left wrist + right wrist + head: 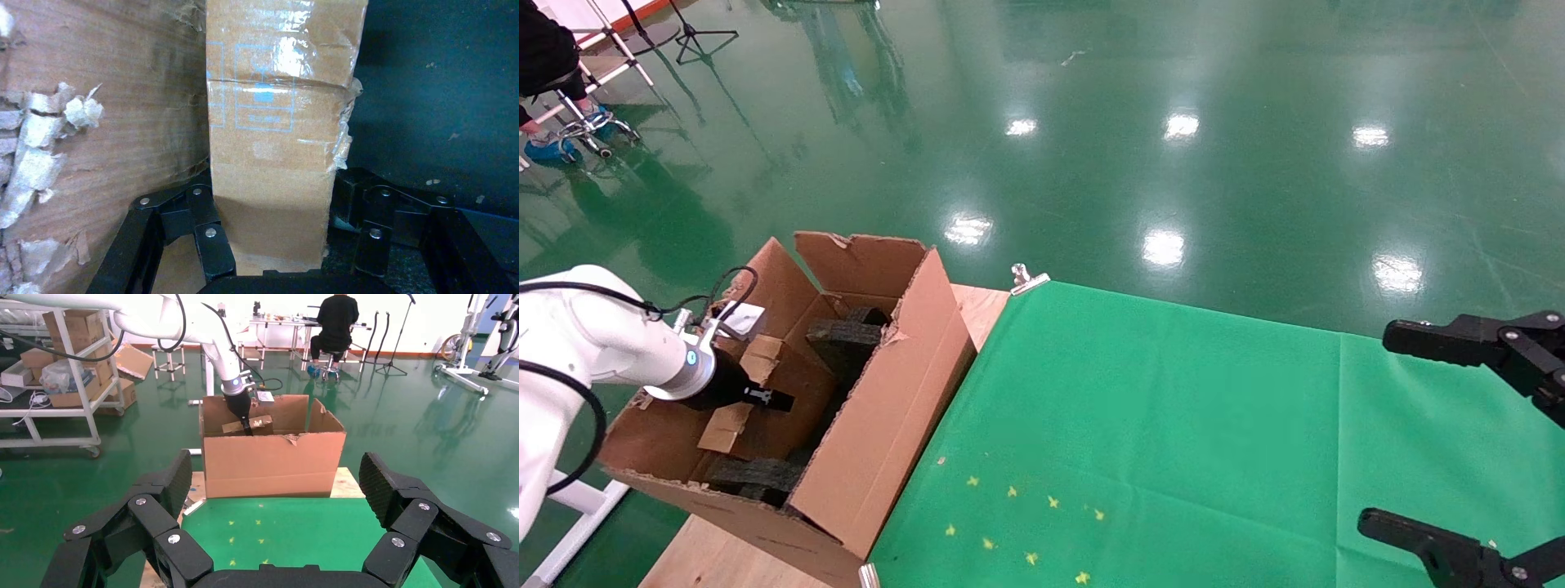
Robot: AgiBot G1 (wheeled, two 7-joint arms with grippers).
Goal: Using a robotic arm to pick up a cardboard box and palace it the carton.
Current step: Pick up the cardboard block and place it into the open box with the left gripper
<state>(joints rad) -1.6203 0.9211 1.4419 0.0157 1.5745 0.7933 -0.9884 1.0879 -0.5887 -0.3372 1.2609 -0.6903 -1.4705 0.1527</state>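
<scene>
The white left arm (609, 343) reaches down into the large carton (903, 384) at the table's left end. My left gripper (768, 399) is inside it, shut on the small taped cardboard box (733, 425). In the left wrist view the box (275, 122) stands between the black fingers (211, 245), with the carton's wall (122, 122) on one side and black foam (440, 92) on the other. The right wrist view shows the carton (269, 462), the left arm (235, 386) and the box (254, 424). My right gripper (1377, 429) (275, 484) is open and empty over the cloth's right side.
Black foam blocks (846, 339) sit in the carton. A green cloth (1173, 392) with several yellow star marks (1026, 523) covers the table, held by a clip (1027, 278). A seated person (333, 321) and shelf racks (61, 367) stand farther off on the green floor.
</scene>
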